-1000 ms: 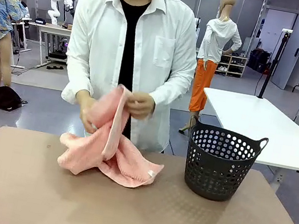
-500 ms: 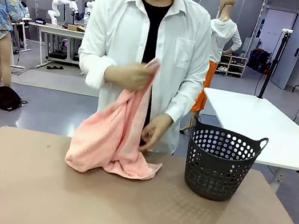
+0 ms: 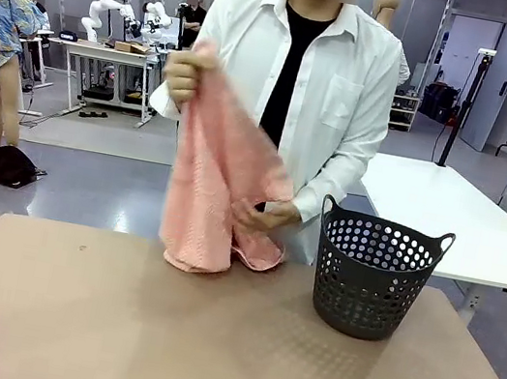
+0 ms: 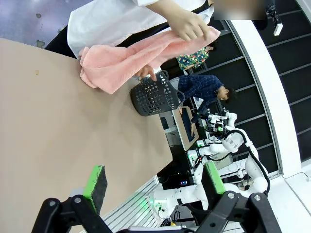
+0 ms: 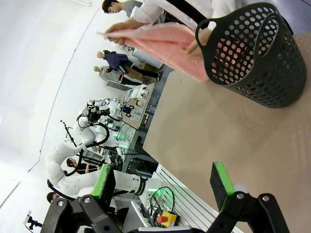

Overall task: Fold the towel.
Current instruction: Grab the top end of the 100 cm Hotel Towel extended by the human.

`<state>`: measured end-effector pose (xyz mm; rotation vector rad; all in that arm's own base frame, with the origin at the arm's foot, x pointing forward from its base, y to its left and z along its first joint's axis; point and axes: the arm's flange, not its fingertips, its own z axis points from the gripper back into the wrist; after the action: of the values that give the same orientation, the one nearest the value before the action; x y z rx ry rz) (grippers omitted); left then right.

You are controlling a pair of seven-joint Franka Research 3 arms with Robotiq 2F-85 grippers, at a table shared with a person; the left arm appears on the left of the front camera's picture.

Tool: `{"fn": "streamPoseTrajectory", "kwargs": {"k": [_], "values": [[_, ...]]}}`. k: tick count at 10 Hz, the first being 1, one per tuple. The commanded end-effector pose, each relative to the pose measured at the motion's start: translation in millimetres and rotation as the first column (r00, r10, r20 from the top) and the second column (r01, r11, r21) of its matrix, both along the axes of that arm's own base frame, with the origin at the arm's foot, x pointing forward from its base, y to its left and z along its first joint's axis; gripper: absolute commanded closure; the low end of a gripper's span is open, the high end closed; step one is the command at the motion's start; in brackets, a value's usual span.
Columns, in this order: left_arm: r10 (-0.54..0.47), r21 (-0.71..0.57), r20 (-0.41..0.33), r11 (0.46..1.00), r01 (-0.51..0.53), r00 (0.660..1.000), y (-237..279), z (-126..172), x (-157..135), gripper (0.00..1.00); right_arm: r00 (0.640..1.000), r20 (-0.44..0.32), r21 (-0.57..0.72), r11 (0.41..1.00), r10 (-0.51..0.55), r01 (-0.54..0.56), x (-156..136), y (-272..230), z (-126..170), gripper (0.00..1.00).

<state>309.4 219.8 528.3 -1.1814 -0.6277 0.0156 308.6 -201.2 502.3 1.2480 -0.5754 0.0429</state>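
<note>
Towel (image 3: 212, 172) hangs from person's hand (image 3: 184, 71); left tool (image 4: 154, 170) and right tool (image 5: 162, 170) spread, empty.

Tan table (image 3: 112, 322) with dark basket (image 3: 370, 279)

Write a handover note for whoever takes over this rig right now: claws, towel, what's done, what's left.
Left claw: open, empty, well short of the towel.
Right claw: open, empty, on the near side of the basket.
The towel is with the person at the far side: the upper hand lifts one end to chest height, the lower hand grips it low down, and the bottom bunches on the table.
The basket stands upright on the table, apart from the towel.
Done: no neat fold yet.
Left: the whole fold.
</note>
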Motion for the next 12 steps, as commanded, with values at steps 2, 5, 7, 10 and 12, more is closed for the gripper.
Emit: {"fn": "streamPoseTrajectory", "kwargs": {"k": [2,5,7,10,12], "values": [[-0.011,-0.004,0.017,1.000,0.011,1.000,1.5,2.0,0.6,0.00,1.000,0.007,0.008,1.000,0.001,-0.001,0.5,-0.8,2.1,0.00],[-0.011,-0.004,0.017,1.000,0.011,1.000,1.5,2.0,0.6,0.00,1.000,0.007,0.008,1.000,0.001,-0.001,0.5,-0.8,2.1,0.00],[-0.011,-0.004,0.017,1.000,0.011,1.000,1.5,2.0,0.6,0.00,1.000,0.007,0.008,1.000,0.001,-0.001,0.5,-0.8,2.1,0.00],[-0.011,-0.004,0.017,1.000,0.011,1.000,1.5,2.0,0.6,0.00,1.000,0.007,0.008,1.000,0.001,-0.001,0.5,-0.8,2.1,0.00],[-0.011,-0.004,0.017,1.000,0.011,1.000,1.5,2.0,0.6,0.00,1.000,0.007,0.008,1.000,0.001,-0.001,0.5,-0.8,2.1,0.00]]}}
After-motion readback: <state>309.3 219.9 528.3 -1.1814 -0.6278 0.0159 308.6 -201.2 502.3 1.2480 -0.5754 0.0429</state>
